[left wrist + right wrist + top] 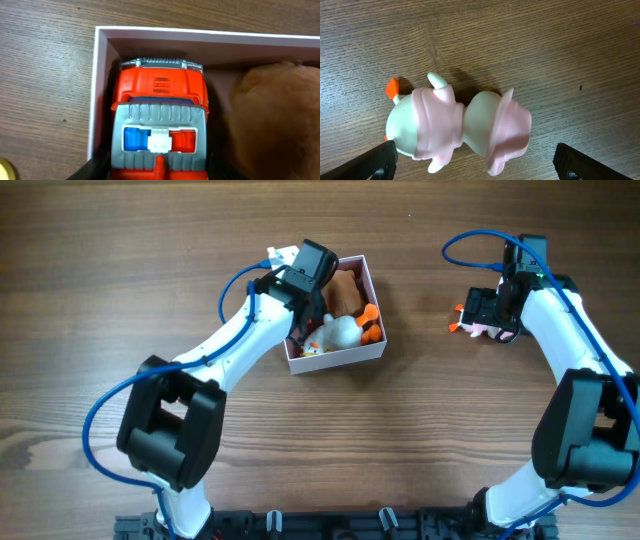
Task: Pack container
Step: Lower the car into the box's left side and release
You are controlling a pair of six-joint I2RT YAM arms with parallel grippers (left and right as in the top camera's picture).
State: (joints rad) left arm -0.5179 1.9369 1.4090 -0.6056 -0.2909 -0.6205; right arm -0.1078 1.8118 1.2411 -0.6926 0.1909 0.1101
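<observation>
- Left gripper (160, 171) is clamping a red toy truck (159, 100) inside the pink-lined container (200, 34), at the table's (150, 240) twelve o'clock.
- Brown plush (272, 115) is lying at the truck's three o'clock.
- Right gripper (475, 152), released, is straddling a pink-hatted toy duck (440, 125) at the container's three o'clock.

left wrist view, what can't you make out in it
Left wrist view:
left pincer: tips cut by the bottom edge, grip on truck unclear
truck: one end cut by the same edge
brown plush: cut by the right edge
container: only one corner in frame
</observation>
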